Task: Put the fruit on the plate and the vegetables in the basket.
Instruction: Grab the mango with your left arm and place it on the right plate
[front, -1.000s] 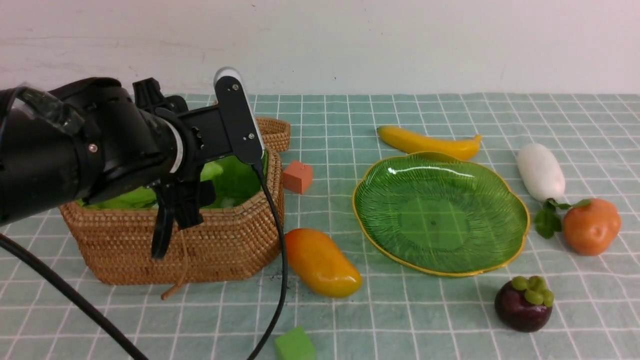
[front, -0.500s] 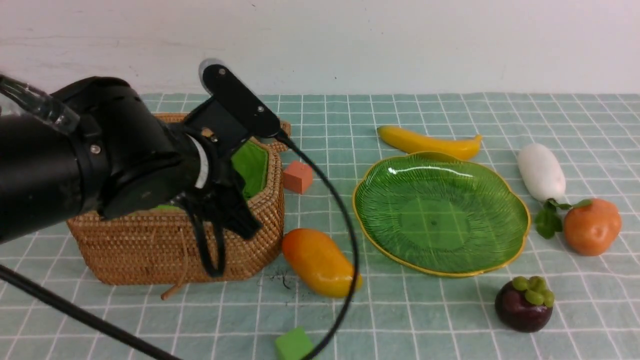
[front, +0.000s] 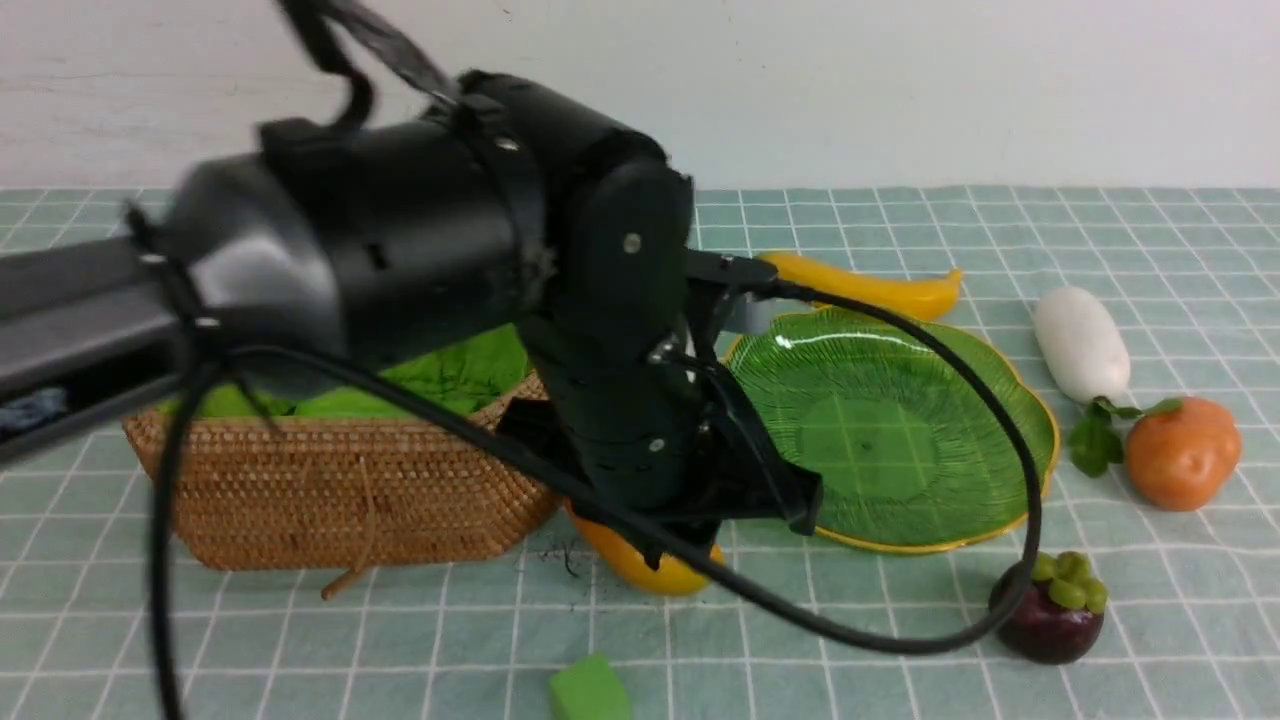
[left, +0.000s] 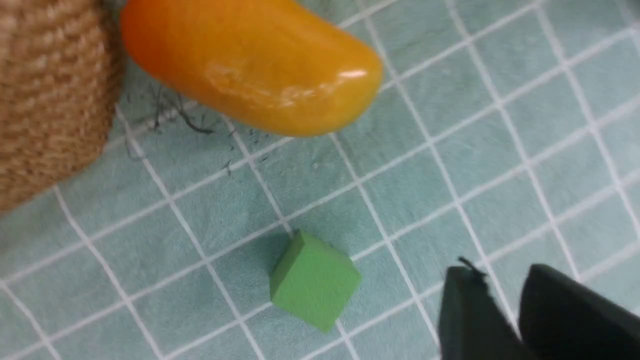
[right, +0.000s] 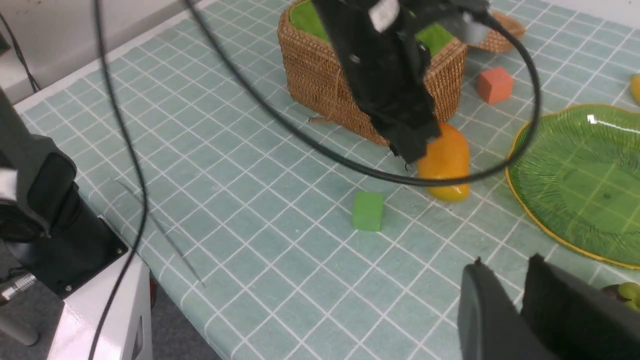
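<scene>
- The mango (front: 640, 572) lies on the bench (front: 400, 640) at 8 o'clock from the plate (front: 900, 440), just beside the near right corner of the basket (front: 350, 490). My left arm (front: 620, 380) hides most of it in the front view.
- The left claw (left: 505, 290) hangs over bare cloth. Its fingers stand close together with nothing between them, and I cannot tell whether they are fully closed. The mango lies apart from them.
- The green cube (front: 588, 690) sits at the mango's 6 o'clock, near it but not touching.
- The banana (front: 880, 288) lies along the plate's far rim at 12 o'clock, off the plate.
- The mangosteen (front: 1050, 610) stands on the cloth at the plate's 5 o'clock.
- The radish (front: 1080, 345) lies at the plate's 2 o'clock, and the lumpy piece (front: 1183, 452) at its 3 o'clock, leaves toward the radish.
- The basket sits at the plate's 9 o'clock, and I see only its green lining inside. The orange cube (right: 495, 85) is just beside its right wall.
- The right claw (right: 510, 280) hovers above the bench's near edge, fingers close together and empty; closed or not, I cannot tell.
</scene>
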